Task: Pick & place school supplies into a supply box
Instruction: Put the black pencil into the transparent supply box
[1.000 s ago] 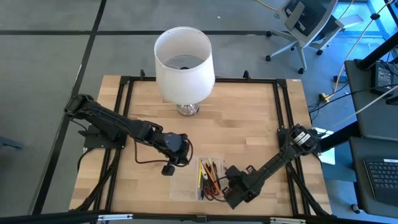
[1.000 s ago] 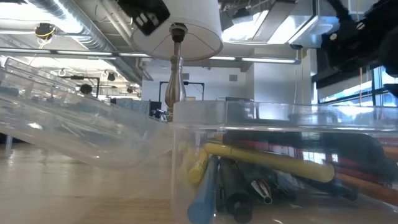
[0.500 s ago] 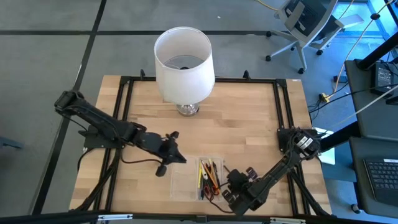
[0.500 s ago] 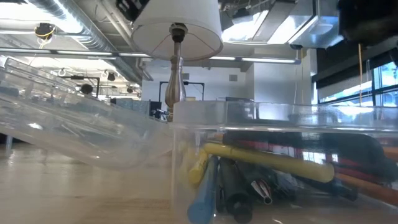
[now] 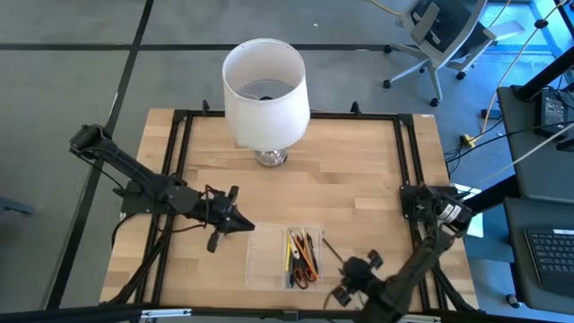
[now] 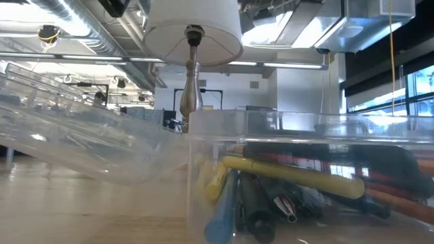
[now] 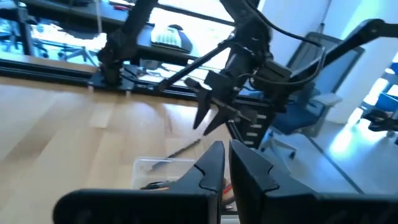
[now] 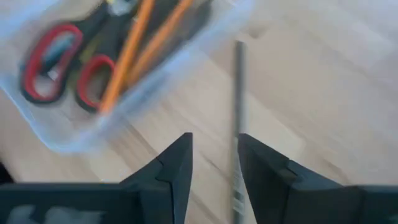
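Observation:
The clear supply box sits near the table's near edge. It holds yellow, orange and dark pens and the red-handled scissors. In the low view the pens lie behind its wall. One thin grey pen lies on the wood just right of the box. My right gripper is open, above this pen's near end, by the near edge. My left gripper, left of the box, is shut and holds nothing.
A white lampshade on a metal stand is at the table's far middle and also shows behind the box. A black frame runs along the table edges. The box's clear lid slants up at its left side.
My left gripper has drawn back from the box toward the table's left edge. My right arm has pulled back toward the near edge and slightly right, away from the box's near right corner. The box and its contents have stayed still.

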